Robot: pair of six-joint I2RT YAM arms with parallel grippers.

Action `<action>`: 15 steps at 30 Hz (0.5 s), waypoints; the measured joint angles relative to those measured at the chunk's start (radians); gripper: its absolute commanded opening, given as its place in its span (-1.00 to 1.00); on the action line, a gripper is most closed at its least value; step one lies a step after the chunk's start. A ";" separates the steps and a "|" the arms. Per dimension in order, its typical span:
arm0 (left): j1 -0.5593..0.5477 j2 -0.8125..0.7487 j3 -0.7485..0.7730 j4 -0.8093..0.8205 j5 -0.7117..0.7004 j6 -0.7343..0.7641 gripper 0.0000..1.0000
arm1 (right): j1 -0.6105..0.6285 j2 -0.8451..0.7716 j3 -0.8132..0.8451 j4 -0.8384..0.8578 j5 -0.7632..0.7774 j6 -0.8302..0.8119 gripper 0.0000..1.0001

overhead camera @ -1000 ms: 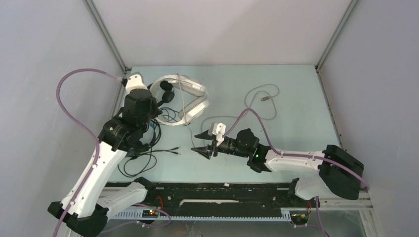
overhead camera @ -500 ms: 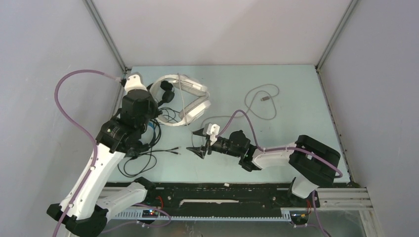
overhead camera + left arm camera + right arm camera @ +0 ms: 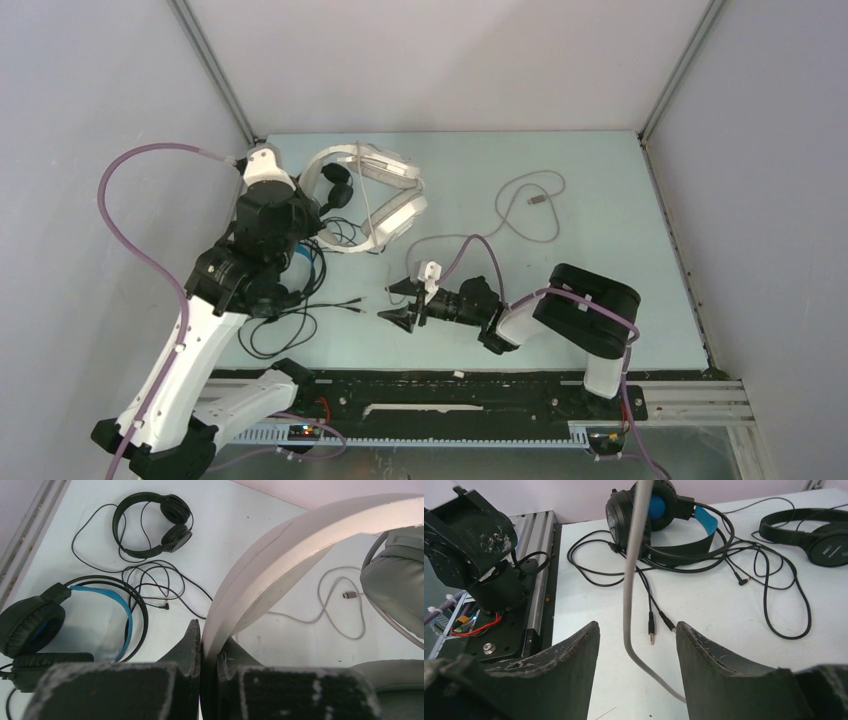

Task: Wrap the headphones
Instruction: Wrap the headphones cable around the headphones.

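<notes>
Pinching the white headset's (image 3: pixel 270 560) smooth curved band, left jaws are shut, a grip the top view hides; right jaws gape around a limp pale cable (image 3: pixel 630 580).

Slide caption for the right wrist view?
Open right tool straddles the pale cable; blue-lined black headset and slim black headset lie beyond.

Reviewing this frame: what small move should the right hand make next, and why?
Probably close the right hand on the pale grey cable: it hangs between the open fingers, while the left hand grips the white headset's headband.
</notes>
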 measured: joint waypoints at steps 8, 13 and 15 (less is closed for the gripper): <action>0.002 -0.004 0.001 0.000 0.037 -0.019 -1.00 | -0.019 0.085 0.006 0.029 -0.043 0.023 0.05; 0.005 -0.009 0.001 0.000 0.060 -0.034 -1.00 | -0.030 0.103 0.024 0.035 -0.059 0.022 0.07; 0.006 -0.013 0.001 0.000 0.072 -0.042 -1.00 | -0.033 0.112 0.039 0.040 -0.064 0.019 0.07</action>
